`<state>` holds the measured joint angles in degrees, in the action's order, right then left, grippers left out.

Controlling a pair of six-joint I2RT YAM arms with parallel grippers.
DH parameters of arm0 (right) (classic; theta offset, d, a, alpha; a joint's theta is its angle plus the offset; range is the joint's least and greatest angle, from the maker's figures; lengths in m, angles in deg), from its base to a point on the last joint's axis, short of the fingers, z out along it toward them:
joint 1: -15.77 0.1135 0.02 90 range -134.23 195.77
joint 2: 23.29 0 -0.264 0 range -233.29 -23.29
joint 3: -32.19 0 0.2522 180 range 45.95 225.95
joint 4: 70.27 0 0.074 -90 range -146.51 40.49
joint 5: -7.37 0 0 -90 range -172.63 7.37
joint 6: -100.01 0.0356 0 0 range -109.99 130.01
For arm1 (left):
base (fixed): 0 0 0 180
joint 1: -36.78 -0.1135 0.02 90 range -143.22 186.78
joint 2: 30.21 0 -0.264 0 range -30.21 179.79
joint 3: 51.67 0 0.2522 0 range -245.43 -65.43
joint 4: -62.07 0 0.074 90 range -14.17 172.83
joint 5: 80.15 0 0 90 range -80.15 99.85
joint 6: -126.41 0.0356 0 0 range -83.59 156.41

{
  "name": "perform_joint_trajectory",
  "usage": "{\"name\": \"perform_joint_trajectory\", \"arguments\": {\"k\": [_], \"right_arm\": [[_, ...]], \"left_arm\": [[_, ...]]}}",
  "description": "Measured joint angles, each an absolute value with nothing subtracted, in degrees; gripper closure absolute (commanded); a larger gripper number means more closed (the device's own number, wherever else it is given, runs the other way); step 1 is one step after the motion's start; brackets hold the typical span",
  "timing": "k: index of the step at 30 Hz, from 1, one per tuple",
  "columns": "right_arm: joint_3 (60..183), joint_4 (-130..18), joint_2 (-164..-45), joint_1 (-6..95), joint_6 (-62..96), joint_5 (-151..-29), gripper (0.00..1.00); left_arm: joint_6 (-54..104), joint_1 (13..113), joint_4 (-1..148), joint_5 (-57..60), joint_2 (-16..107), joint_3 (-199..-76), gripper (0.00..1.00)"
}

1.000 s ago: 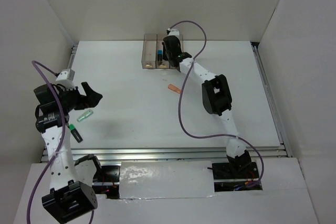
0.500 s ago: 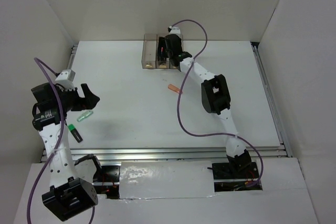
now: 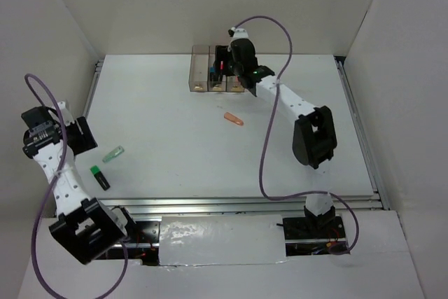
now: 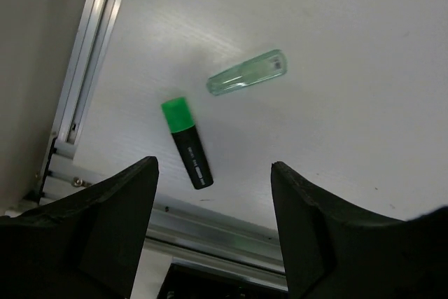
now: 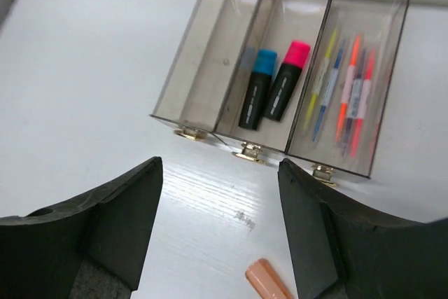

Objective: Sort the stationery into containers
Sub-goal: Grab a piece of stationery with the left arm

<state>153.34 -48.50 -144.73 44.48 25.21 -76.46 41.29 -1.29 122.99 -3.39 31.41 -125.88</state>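
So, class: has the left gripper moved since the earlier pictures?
Yes. The left gripper has pulled back leftward, away from the pale green translucent cap, toward the white table's left edge.

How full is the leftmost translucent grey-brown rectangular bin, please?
Empty. The leftmost bin shows only bare floor; the middle bin holds a blue-capped highlighter and a pink-capped highlighter, the right bin several thin pens.

In front of the bins (image 5: 203,61) you get only the top end of a salmon piece (image 5: 264,280), cut off by the right wrist view's lower edge, and from above the right arm (image 3: 280,94) hides most of the rightmost bin (image 5: 388,68), its thin pens (image 5: 348,92) unseen there.
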Motion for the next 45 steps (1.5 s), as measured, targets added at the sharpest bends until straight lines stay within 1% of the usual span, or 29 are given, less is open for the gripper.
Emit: {"name": "perform_joint_trajectory", "arguments": {"k": [1,2,4,5,7,9,12,15,19,24,36,37,40,41,44,45], "right_arm": [[152.14,-48.34,-142.11,44.41,24.69,-76.61,0.28],[150.87,-48.34,-139.38,44.31,24.05,-76.87,0.28],[148.38,-48.69,-134.26,43.93,22.92,-77.18,0.29],[147.18,-48.87,-132.19,43.63,22.48,-77.29,0.29],[145.49,-48.76,-128.73,42.56,21.67,-77.25,0.29],[144.86,-48.78,-127.40,41.20,21.23,-77.09,0.30],[143.55,-48.80,-127.09,39.54,20.91,-76.68,0.30],[141.41,-47.66,-127.07,38.36,20.38,-76.02,0.30],[141.10,-46.53,-127.01,38.40,19.51,-76.02,0.30],[141.10,-46.48,-126.94,38.38,19.03,-76.02,0.30],[141.10,-46.31,-126.94,36.63,19.07,-77.09,0.33],[141.10,-46.24,-126.94,36.46,19.07,-77.29,0.33],[141.10,-46.11,-126.94,36.33,19.09,-77.57,0.34],[141.10,-46.09,-126.94,36.22,19.09,-77.64,0.34],[141.10,-45.92,-126.94,36.11,19.09,-78.03,0.35],[141.10,-45.78,-126.94,36.09,19.09,-78.25,0.35]], "left_arm": [[40.79,-2.10,123.19,-2.01,33.23,-126.10,0.25],[40.42,-3.04,123.23,-0.44,35.44,-126.16,0.31],[40.31,-4.24,123.71,1.88,39.70,-126.21,0.33],[40.49,-4.61,123.93,2.80,41.86,-126.21,0.33],[40.70,-4.89,124.28,4.09,45.34,-126.21,0.30],[40.79,-5.22,124.15,5.25,47.83,-126.05,0.30],[40.86,-6.10,123.99,6.27,49.86,-125.83,0.29],[40.77,-6.95,123.58,7.50,51.85,-125.59,0.31],[40.70,-7.14,122.40,8.59,57.12,-125.31,0.32],[40.73,-6.69,121.83,8.53,63.06,-124.68,0.31],[40.14,-1.02,118.79,9.20,65.40,-122.03,0.34],[39.90,-0.50,118.73,9.23,65.75,-122.03,0.35],[39.20,0.66,118.86,10.01,66.78,-122.23,0.42],[39.11,0.75,119.10,10.25,67.04,-122.45,0.48],[38.93,0.83,119.91,11.06,68.35,-123.45,0.56],[38.80,0.81,120.37,11.10,68.83,-123.93,0.61]]}}
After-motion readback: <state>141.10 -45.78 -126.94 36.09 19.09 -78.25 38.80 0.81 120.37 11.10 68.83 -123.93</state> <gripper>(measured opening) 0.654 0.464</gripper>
